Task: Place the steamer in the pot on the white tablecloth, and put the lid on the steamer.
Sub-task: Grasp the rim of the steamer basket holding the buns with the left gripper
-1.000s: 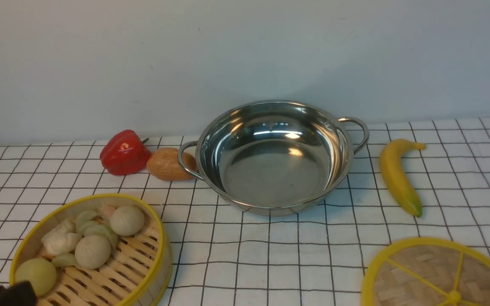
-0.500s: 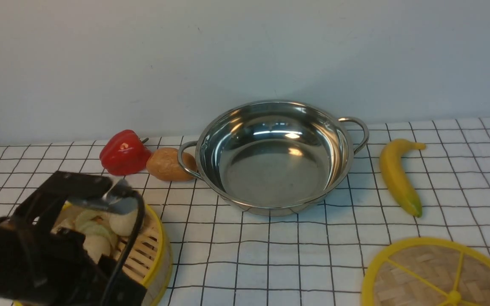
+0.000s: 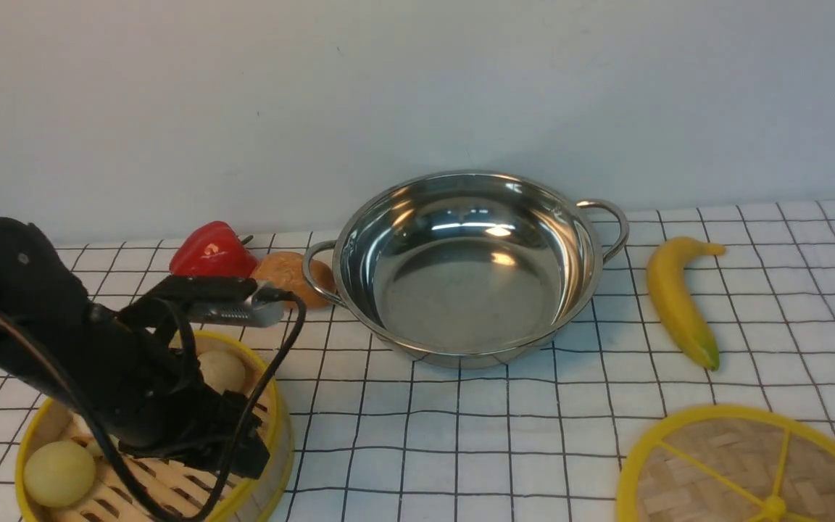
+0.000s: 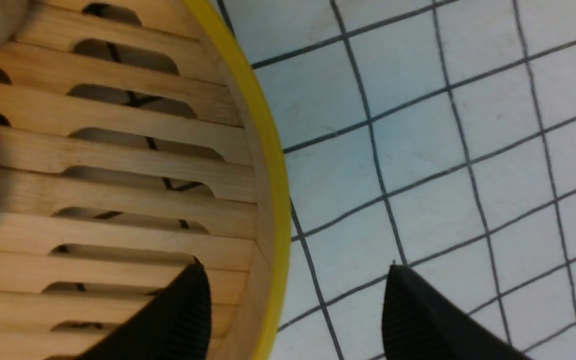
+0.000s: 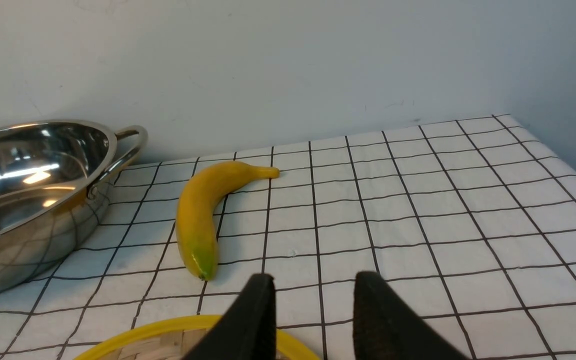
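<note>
The steamer (image 3: 278, 428) sits on the white tablecloth (image 3: 461, 435) at the front left, pale buns inside. My left arm (image 3: 120, 362) hangs over it and hides most of its contents. In the left wrist view my left gripper (image 4: 293, 270) is open and straddles the steamer's yellow rim (image 4: 268, 165): one finger over the slats, the other over the cloth. The empty pot (image 3: 468, 268) stands mid-table at the back. The lid (image 3: 751, 471) lies flat at the front right. My right gripper (image 5: 313, 282) hovers open just past the lid's rim (image 5: 168, 325), holding nothing.
A banana (image 3: 678, 301) lies right of the pot. A red pepper (image 3: 211, 250) and a brown potato-like piece (image 3: 283, 272) sit by the pot's left handle (image 3: 312, 272). A pale wall closes the back of the table.
My left arm has come up from the lower left corner of the front view and now stands over the steamer, covering most of the buns. Pot, lid and banana have not moved.
</note>
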You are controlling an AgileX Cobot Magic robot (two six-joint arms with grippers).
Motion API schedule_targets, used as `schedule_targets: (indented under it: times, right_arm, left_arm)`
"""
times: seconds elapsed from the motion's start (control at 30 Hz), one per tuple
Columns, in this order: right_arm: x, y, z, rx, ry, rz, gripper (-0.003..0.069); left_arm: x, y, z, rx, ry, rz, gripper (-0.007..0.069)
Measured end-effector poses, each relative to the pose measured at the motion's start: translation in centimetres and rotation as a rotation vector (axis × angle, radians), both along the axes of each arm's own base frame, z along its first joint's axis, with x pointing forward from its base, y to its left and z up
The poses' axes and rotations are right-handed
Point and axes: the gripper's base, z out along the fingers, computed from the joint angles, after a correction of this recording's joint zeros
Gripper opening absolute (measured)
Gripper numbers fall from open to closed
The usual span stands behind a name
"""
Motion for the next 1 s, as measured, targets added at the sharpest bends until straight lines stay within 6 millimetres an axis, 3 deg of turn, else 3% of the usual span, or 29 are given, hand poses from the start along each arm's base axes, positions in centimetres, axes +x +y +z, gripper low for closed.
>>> schedule_targets:
  times: [0.2,0.43,0.7,1.0]
  right_arm:
    - [0.0,0.0,0.0,0.0,0.0,0.0,0.024]
    - [0.0,0.0,0.0,-0.001,0.0,0.0,0.024]
    - [0.0,0.0,0.0,-0.001,0.0,0.0,0.024]
    - [0.0,0.0,0.0,-0.001,0.0,0.0,0.024]
  left_arm:
    - [0.7,-1.0,-2.9,0.016,0.074,-0.04,0.0429]
    - [1.2,-1.5,-4.0,0.054,0.061,-0.033,0.0407]
    - [1.3,-1.3,-4.5,0.104,0.089,0.018,0.0059]
    - [1.3,-0.7,-4.1,0.172,0.126,0.012,0.005]
